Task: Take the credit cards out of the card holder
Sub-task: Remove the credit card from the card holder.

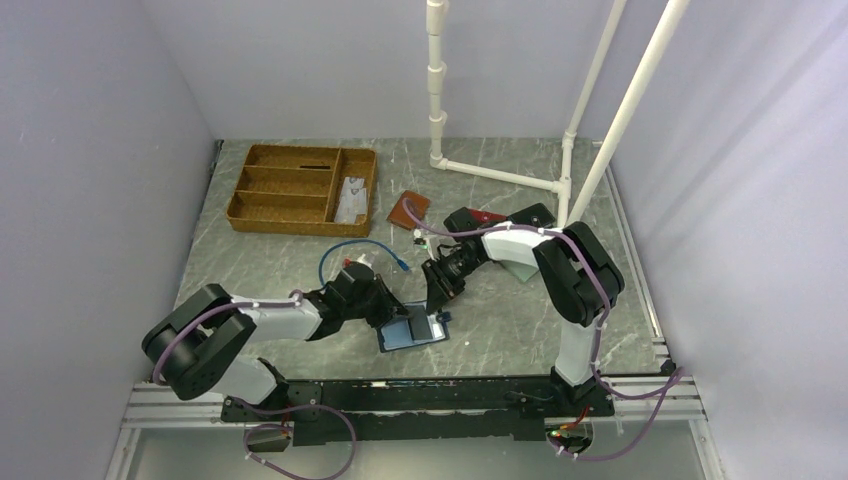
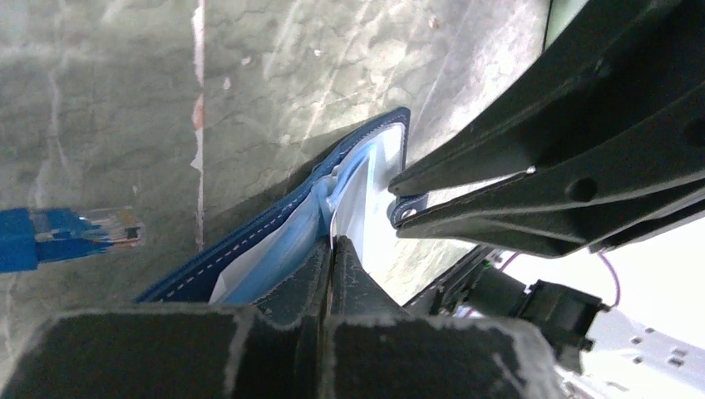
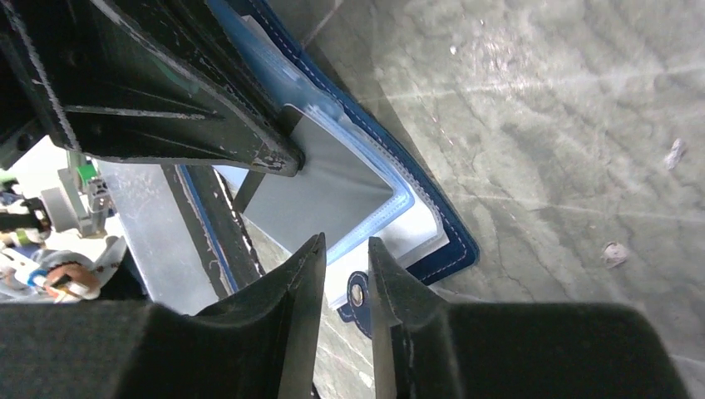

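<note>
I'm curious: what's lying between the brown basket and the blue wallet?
A looped blue cable and the left arm's wrist, seen in the top view.

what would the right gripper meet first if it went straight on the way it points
Likely the pale grey flat card in the open navy blue leather card holder, just ahead; depth is unclear.

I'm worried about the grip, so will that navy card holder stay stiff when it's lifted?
Probably floppy: the card holder is a soft stitched bifold, and its glossy lining is creased beside the left fingers. Likely light, and the clear sleeve looks slippery.
</note>
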